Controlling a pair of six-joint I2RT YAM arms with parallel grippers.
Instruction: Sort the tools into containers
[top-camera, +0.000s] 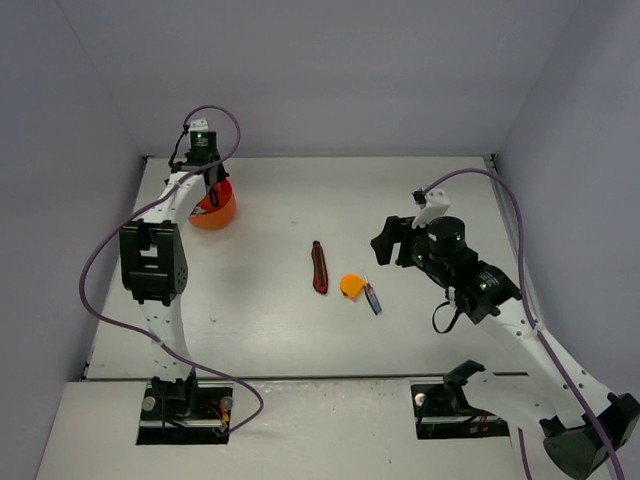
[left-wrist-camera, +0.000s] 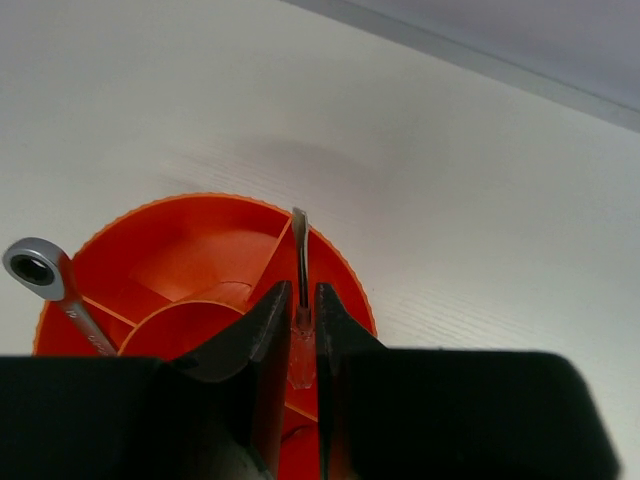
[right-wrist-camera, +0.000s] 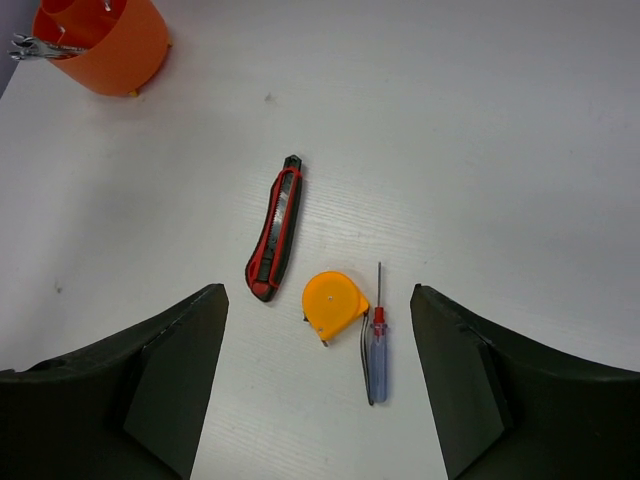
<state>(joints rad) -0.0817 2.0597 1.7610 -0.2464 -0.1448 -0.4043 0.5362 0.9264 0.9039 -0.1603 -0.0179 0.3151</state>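
Left wrist view: we see the left gripper (left-wrist-camera: 301, 300) pinching a thin silver-shafted screwdriver (left-wrist-camera: 299, 245) over the orange tub (left-wrist-camera: 200, 198), where a ring-ended wrench (left-wrist-camera: 40, 270) leans across the rim. The pinched screwdriver's lower end hides between the fingers. Our right gripper (right-wrist-camera: 315, 290), spread wide, hovers over the tape measure (right-wrist-camera: 333, 303), screwdriver (right-wrist-camera: 375, 345) and utility knife (right-wrist-camera: 275, 230) on the table (right-wrist-camera: 500, 150).

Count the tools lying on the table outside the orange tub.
4: a red-black utility knife mid-table, an orange tape measure just right of it, a blue-red screwdriver beside the tape measure, and a thin dark hex key against the screwdriver. Others may be hidden.
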